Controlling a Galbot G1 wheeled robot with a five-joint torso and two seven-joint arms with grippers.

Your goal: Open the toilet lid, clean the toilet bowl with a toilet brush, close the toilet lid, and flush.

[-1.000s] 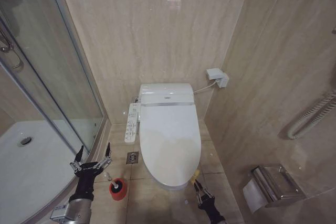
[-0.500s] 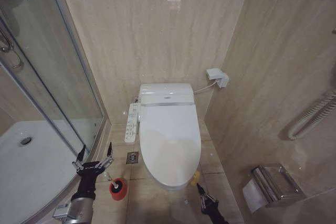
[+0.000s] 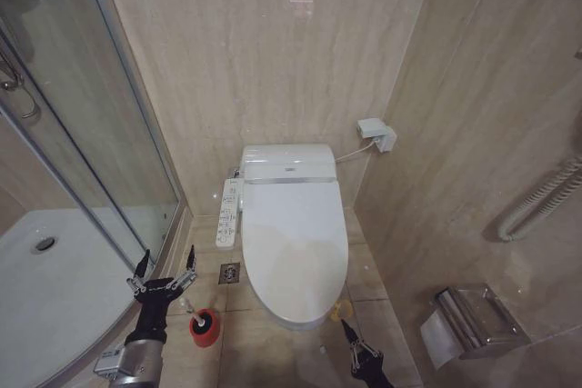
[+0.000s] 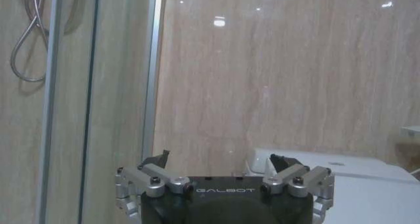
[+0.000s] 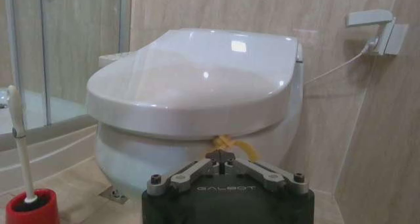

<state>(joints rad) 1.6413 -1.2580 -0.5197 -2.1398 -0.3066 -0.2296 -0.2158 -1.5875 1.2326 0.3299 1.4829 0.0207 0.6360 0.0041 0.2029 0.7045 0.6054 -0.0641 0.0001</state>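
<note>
The toilet lid (image 3: 293, 247) lies closed over the toilet bowl (image 5: 151, 155), with its yellow tag (image 3: 339, 312) at the front edge. My right gripper (image 3: 348, 329) is low in front of the toilet and shut. Its tips (image 5: 222, 156) meet just under the yellow tag (image 5: 231, 143); I cannot tell if they pinch it. The toilet brush (image 3: 186, 305) stands in its red holder (image 3: 204, 327) on the floor left of the bowl, its pale handle (image 5: 17, 130) upright. My left gripper (image 3: 165, 270) hangs open above and left of the brush, with nothing between its fingers (image 4: 160, 160).
A glass shower screen (image 3: 86, 134) and white tray (image 3: 55, 297) close off the left. Near the holder is a floor drain (image 3: 229, 273). The button panel (image 3: 228, 213) sticks out on the bowl's left. A paper holder (image 3: 468, 320) and wall box (image 3: 376, 132) are on the right wall.
My right gripper has drawn back a little from the toilet's front edge. The left gripper has hardly moved. The lid has not moved.
</note>
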